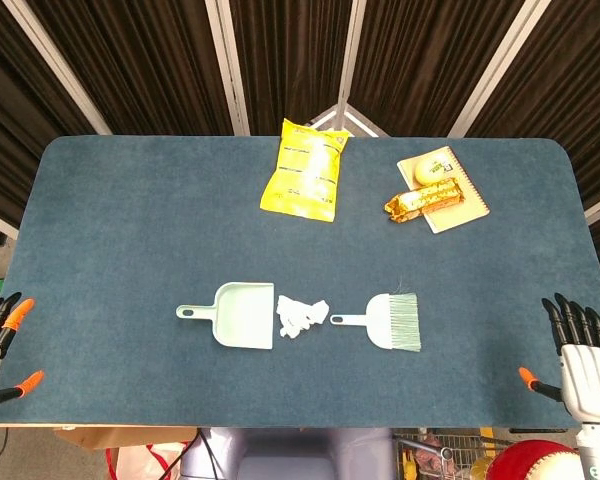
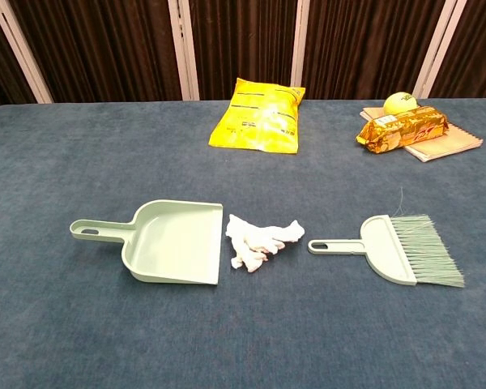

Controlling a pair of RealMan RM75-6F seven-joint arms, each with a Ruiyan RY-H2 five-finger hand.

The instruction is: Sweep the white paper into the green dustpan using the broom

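While untouched, broom [image 1: 391, 321] mid-table.

We see the worktop [image 2: 57, 324] covered in a blue, matt, felt-like cloth with a fine nap. The green dustpan [image 2: 174, 241] and the broom [image 2: 389, 249] both look like smooth moulded plastic with a dull sheen; the broom's bristles [image 2: 429, 251] look like fine, pale green synthetic fibres. The white paper [image 2: 259, 240] is crumpled and matt. The yellow bag [image 2: 259, 115] and the gold wrapper [image 2: 402, 128] look like glossy, crinkled film. We note a matt paper notebook [image 1: 460, 205] under the wrapper, and behind the worktop dark pleated curtains [image 2: 243, 40] of dull cloth
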